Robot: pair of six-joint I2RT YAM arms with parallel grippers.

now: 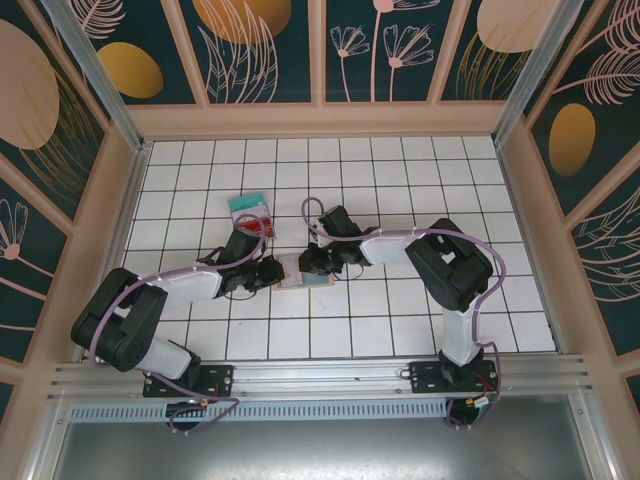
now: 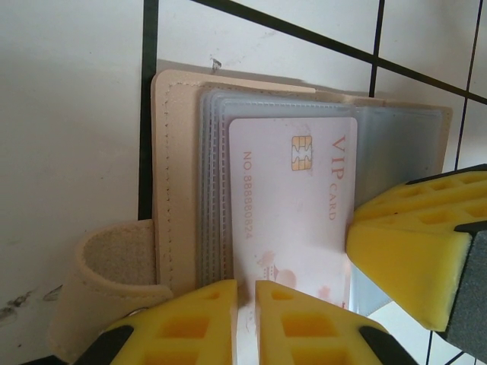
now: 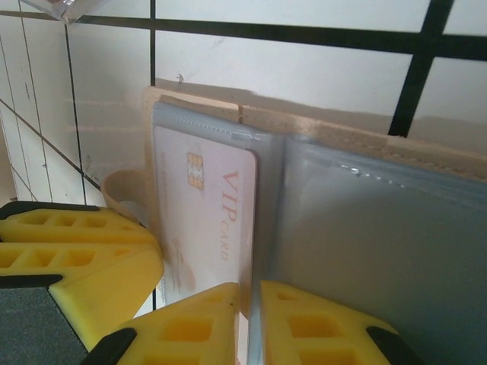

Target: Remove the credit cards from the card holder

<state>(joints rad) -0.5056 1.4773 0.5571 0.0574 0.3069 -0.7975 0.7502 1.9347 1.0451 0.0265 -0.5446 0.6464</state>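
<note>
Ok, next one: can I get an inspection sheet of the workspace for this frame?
Surface: white gridded table.
Job's things: card holder lies open, a pink VIP card in its clear sleeve; teal-green card and red card lie together on the table beyond it.
Clutter: nothing seen.
Grippers: left gripper and right gripper both slightly open at the card holder's sleeves.
Cables: purple cables along both arms.
Surroundings: floral wall panels; metal rail at the near edge.

The top camera looks steeply down from above and behind the arm bases, taking in the whole white black-gridded table (image 1: 400,170). Both wrist cameras sit very close over the open tan folding card holder (image 2: 176,190), side by side and facing the same way, the right one more slanted. All three views share it.
</note>
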